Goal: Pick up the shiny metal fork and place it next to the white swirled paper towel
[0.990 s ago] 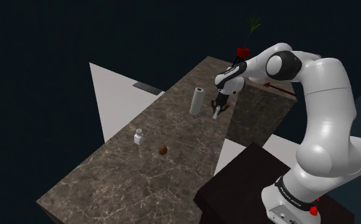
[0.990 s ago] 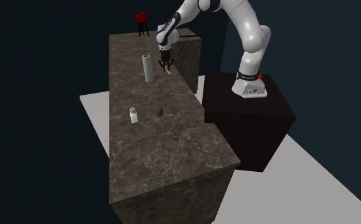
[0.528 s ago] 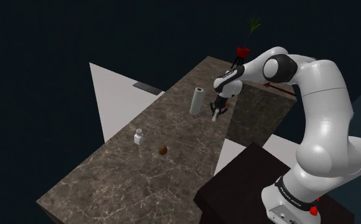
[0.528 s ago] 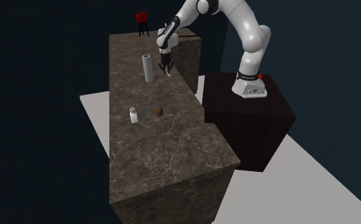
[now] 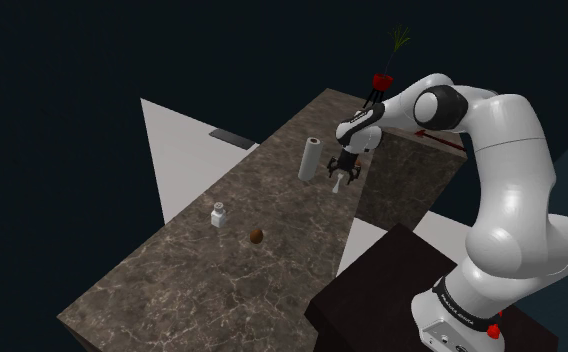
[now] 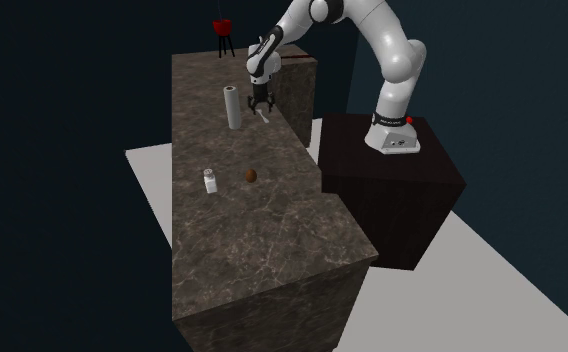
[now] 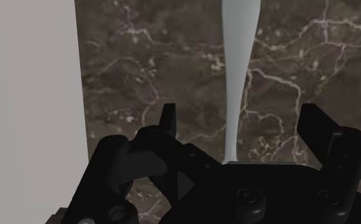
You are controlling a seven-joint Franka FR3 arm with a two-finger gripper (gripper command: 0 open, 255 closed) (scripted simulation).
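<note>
The pale grey fork (image 7: 239, 63) lies flat on the dark marble counter (image 7: 173, 57), its handle running between my fingers without touching them. My black gripper (image 7: 241, 124) stands open just above it, one finger (image 7: 168, 121) on each side. In the shoulder view the gripper (image 5: 338, 178) hangs right beside the upright white paper towel roll (image 5: 310, 158), with the fork (image 5: 334, 186) under it. The second exterior view has the fork (image 6: 264, 117) on the counter to the right of the roll (image 6: 233, 107), below the gripper (image 6: 260, 105).
A small white shaker (image 5: 217, 214) and a brown round object (image 5: 257, 236) sit further along the counter (image 5: 202, 290). A red stand with a green sprig (image 5: 382, 78) is at the far end. The counter's edge runs close to the gripper. My dark stand (image 5: 392, 285) is lower right.
The fingers have opened and let go of the fork, which now rests on the counter by the roll. The hand shifted slightly toward the roll and down.
</note>
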